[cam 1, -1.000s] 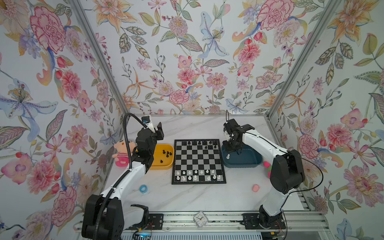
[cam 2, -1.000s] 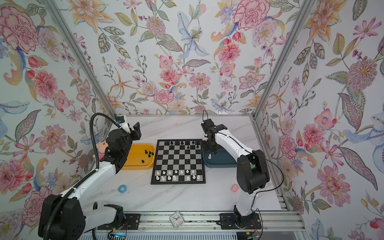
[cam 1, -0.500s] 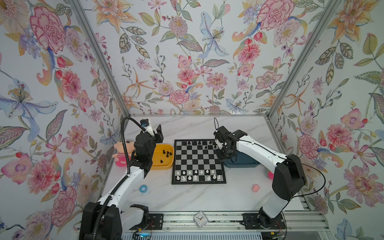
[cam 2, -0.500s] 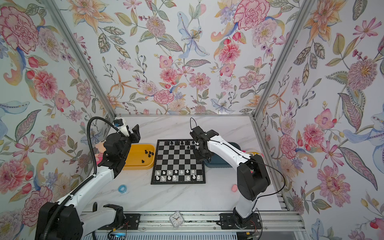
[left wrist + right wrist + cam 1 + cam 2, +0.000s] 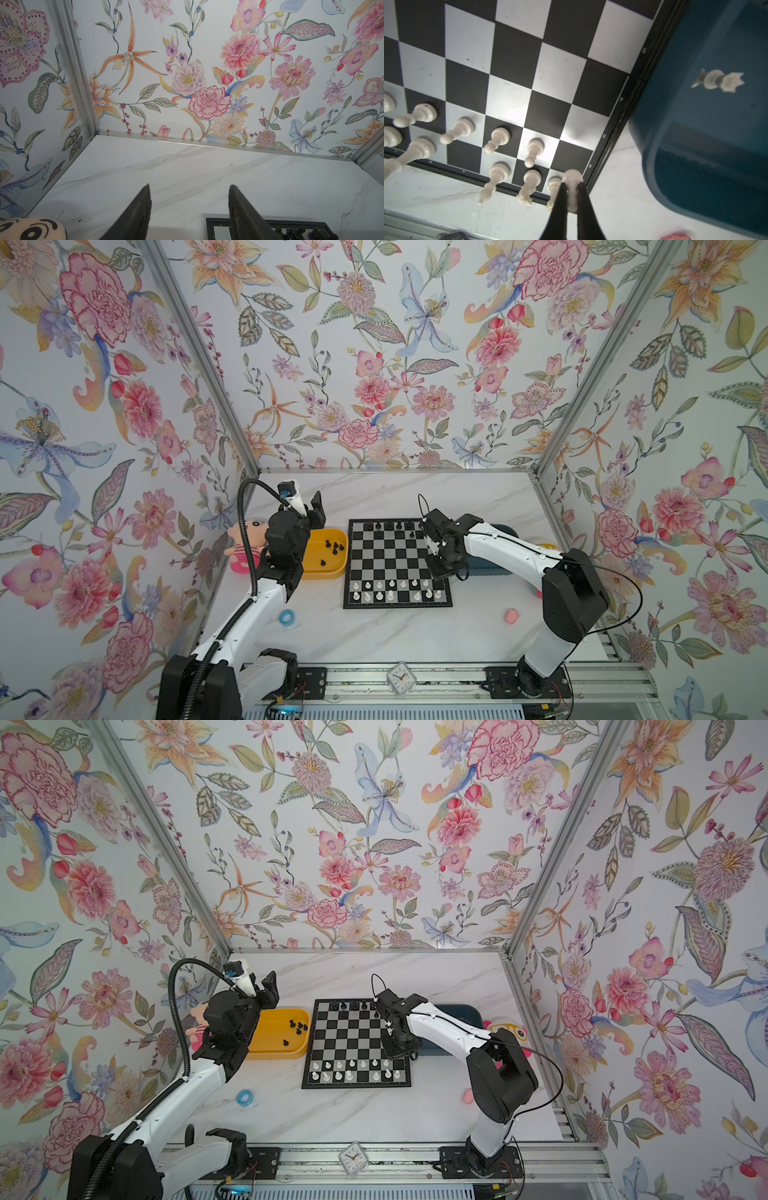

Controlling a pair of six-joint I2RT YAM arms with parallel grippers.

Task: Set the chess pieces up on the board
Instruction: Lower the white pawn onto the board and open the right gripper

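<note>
The right claw (image 5: 572,187) grips a white piece (image 5: 571,176), its top hidden between the fingers (image 5: 560,199), at the board's (image 5: 397,560) right edge by the near rows. The left claw (image 5: 189,185) gapes empty, raised by the yellow tray (image 5: 324,572). In top views the right arm (image 5: 440,1027) hides most of the blue tray (image 5: 463,1011), where a queen (image 5: 716,80) lies.

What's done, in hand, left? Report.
Done: white chessmen on the board's two near rows, some black ones on the far row. In hand: right gripper shut on a white piece. Remaining: black pieces in the yellow tray, a crowned white one in the blue tray.
</note>
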